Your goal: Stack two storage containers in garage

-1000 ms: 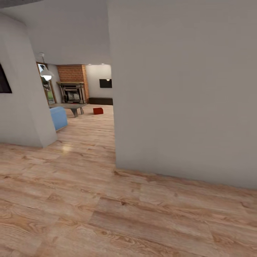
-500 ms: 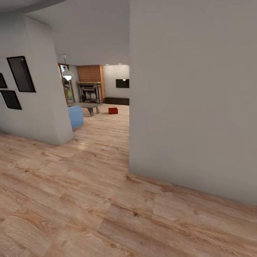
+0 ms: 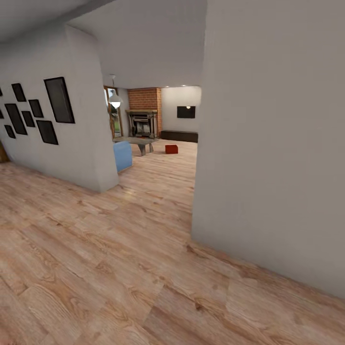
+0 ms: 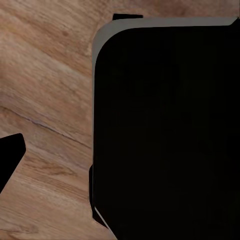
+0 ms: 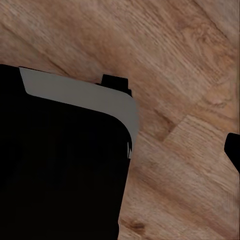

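Observation:
One orange-red storage container (image 3: 171, 149) sits far off on the light wood floor of the living room (image 3: 158, 124), seen through the opening between two white walls. It lies right of a low table (image 3: 139, 142) and in front of the brick fireplace (image 3: 143, 122). A dark fingertip (image 4: 11, 155) of the left hand shows at the edge of the left wrist view, over bare planks. Another dark fingertip (image 5: 233, 149) sits at the edge of the right wrist view. Both stand well away from the middle, and nothing is held.
A white wall (image 3: 273, 143) stands close on the right, its corner near mid-picture. On the left is a wall with black picture frames (image 3: 43, 115). A blue sofa (image 3: 122, 155) sits past that wall's corner. The robot's black body (image 4: 165, 130) shows in both wrist views.
The whole head picture has shifted to the right, so the camera has turned left. The picture frames on the left wall have come into view. The container itself has not moved.

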`<state>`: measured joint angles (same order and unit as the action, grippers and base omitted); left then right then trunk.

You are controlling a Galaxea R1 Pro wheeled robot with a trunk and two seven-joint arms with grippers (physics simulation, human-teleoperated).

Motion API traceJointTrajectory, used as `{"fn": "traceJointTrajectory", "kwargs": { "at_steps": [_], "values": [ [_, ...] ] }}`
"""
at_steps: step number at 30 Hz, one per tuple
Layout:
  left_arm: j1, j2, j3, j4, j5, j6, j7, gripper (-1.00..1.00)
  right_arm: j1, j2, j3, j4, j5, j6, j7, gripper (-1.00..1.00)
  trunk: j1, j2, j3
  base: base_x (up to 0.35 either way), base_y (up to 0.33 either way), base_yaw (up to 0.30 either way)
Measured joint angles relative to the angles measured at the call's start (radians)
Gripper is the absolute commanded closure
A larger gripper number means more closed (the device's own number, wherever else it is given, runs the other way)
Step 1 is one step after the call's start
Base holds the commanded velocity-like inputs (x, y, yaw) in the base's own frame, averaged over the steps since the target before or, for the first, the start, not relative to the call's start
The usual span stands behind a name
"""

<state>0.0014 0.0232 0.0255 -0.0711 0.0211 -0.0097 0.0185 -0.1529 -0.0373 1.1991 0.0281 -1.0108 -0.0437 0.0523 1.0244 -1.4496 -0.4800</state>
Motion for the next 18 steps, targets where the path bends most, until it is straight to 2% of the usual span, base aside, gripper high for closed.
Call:
{"fn": "traceJointTrajectory", "kwargs": {
  "at_steps": [18],
  "values": [
    [0.000, -0.001, 0.000, 0.000, 0.000, 0.000, 0.000, -1.00, 0.000, 0.000, 0.000, 0.000, 0.000, 0.000, 0.000, -1.00, 0.000, 0.000, 0.000, 0.320, 0.000, 0.269]
  ]
}}
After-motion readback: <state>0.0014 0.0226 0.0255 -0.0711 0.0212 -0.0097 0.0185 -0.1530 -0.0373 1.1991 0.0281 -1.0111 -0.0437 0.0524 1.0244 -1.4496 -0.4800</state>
